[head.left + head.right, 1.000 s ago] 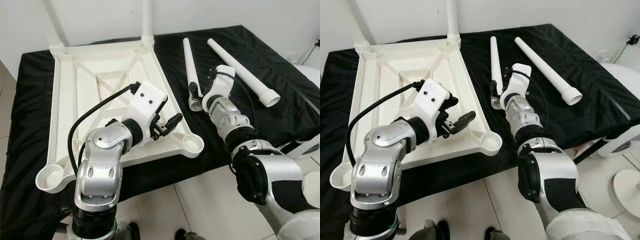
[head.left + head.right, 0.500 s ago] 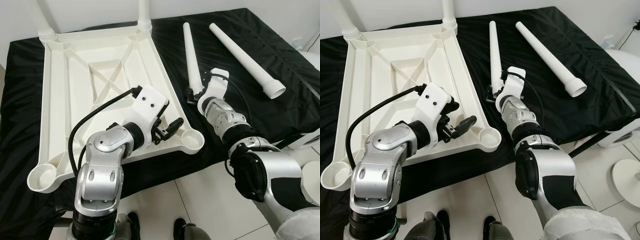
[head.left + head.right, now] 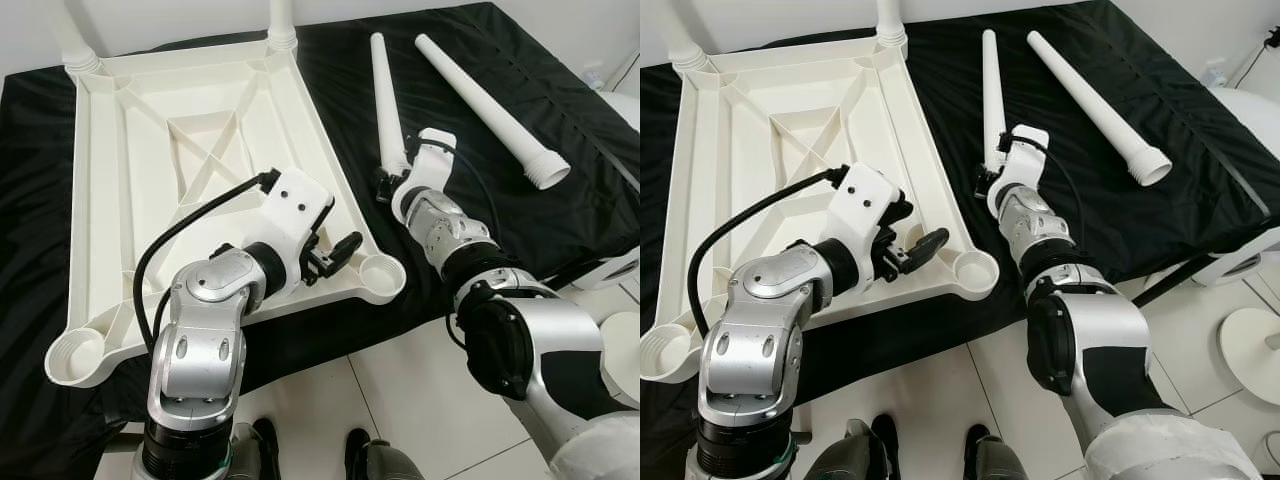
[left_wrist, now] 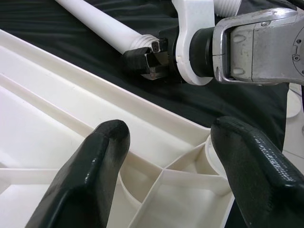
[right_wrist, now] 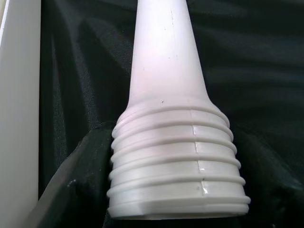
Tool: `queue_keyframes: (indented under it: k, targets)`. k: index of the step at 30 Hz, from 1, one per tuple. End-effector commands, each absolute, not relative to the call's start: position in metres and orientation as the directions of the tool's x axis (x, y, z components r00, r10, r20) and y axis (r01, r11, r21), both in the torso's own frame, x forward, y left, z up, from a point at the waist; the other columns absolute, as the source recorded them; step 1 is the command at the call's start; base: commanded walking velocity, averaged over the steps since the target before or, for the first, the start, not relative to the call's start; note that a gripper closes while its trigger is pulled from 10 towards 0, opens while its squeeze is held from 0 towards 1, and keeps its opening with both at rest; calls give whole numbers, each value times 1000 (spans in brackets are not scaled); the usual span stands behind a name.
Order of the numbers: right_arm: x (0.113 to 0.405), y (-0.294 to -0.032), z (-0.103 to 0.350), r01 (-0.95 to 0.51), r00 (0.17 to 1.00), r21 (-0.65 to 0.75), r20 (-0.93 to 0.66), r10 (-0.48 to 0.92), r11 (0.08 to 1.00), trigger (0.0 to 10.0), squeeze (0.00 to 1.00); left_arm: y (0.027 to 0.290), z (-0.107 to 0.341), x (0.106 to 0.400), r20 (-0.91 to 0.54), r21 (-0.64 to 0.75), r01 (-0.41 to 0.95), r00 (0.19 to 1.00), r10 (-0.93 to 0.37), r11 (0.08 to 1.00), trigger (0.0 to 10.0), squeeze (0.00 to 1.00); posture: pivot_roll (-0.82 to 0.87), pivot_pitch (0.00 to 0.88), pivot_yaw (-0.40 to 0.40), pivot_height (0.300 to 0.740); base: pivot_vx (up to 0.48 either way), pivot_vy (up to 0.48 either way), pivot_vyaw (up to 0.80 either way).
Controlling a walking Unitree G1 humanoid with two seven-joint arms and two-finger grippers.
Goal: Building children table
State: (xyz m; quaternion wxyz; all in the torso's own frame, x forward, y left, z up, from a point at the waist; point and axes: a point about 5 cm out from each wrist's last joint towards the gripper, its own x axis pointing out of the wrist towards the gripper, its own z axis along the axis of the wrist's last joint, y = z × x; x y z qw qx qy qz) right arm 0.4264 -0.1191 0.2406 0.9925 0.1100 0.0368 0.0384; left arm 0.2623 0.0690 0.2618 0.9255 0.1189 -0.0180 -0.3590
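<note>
The white table top (image 3: 200, 150) lies upside down on a black cloth, with two legs (image 3: 280, 20) standing in its far corners. My left gripper (image 3: 335, 255) hovers open just above the near right corner socket (image 3: 381, 278); in the left wrist view its fingers (image 4: 102, 152) straddle the ribs beside that socket. My right gripper (image 3: 385, 185) is shut on the threaded end of a loose white leg (image 3: 384, 100) lying on the cloth right of the top. The right wrist view has those threads (image 5: 175, 175) between the dark fingers.
A second loose leg (image 3: 485, 100) lies farther right on the cloth, its threaded end toward the front. The black-covered surface (image 3: 590, 190) ends close before me, with tiled floor (image 3: 420, 400) and dark shoes (image 3: 365, 465) below. A white round base (image 3: 1250, 370) stands at the right.
The whole picture has shifted as my head moved. My right gripper has come down at the leg's threaded end. My left gripper stays over the corner socket.
</note>
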Motion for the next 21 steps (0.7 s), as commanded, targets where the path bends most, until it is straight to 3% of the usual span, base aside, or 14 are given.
queue_keyframes:
  k: [1, 2, 4, 5, 6, 7, 8, 9, 17, 18, 21]
  targets:
    - [425, -112, 234, -75, 991, 209, -97, 97, 975, 6902, 0, 73, 266, 265, -9, 242, 554, 822, -570, 796, 10000, 0, 16, 295, -9, 740, 0, 0, 0]
    - [425, -112, 235, -77, 992, 207, -84, 96, 975, 1098, 0, 73, 266, 266, -6, 242, 553, 823, -569, 797, 10000, 0, 15, 292, -11, 740, 0, 0, 0]
    - [426, -113, 236, -78, 993, 205, -75, 95, 976, 1098, 0, 73, 266, 267, -4, 242, 552, 823, -568, 798, 10000, 0, 15, 292, -11, 740, 0, 0, 0]
    - [425, -113, 236, -77, 993, 200, -70, 93, 977, 1569, 0, 73, 266, 267, -1, 241, 551, 823, -568, 799, 10000, 0, 14, 288, -10, 740, 0, 0, 0]
    - [425, -114, 236, -76, 994, 193, -67, 90, 978, 2863, 0, 73, 267, 268, 2, 236, 552, 823, -568, 800, 10000, 0, 12, 285, -10, 740, 0, 0, 0]
    - [425, -114, 236, -76, 994, 193, -67, 90, 978, 2863, 0, 73, 267, 268, 2, 236, 552, 823, -568, 800, 10000, 0, 12, 285, -10, 740, 0, 0, 0]
    - [425, -116, 235, -74, 995, 168, -48, 83, 983, 7882, 0, 74, 268, 269, 10, 223, 554, 821, -571, 802, 10000, 0, 10, 277, -9, 740, 0, 0, 0]
    - [425, -119, 234, -69, 996, 161, -45, 77, 985, 10000, 0, 75, 270, 271, 17, 215, 556, 820, -573, 803, 10000, 0, 8, 274, -8, 740, 0, 0, 0]
    - [422, -132, 229, -67, 998, 188, 16, 66, 980, 10000, 0, 79, 273, 278, 46, 167, 582, 802, -596, 796, 10000, 0, 2, 246, 2, 740, 0, 0, 0]
    - [421, -136, 227, -67, 998, 194, 27, 63, 979, 10000, 0, 79, 272, 281, 45, 168, 581, 803, -595, 797, 10000, 51, -1, 238, 6, 740, 0, 0, 0]
    - [420, -143, 225, -60, 998, 190, 45, 52, 980, 10000, 0, 78, 267, 285, 38, 192, 564, 813, -580, 803, 10000, 0, -4, 227, 8, 740, 0, 0, 0]
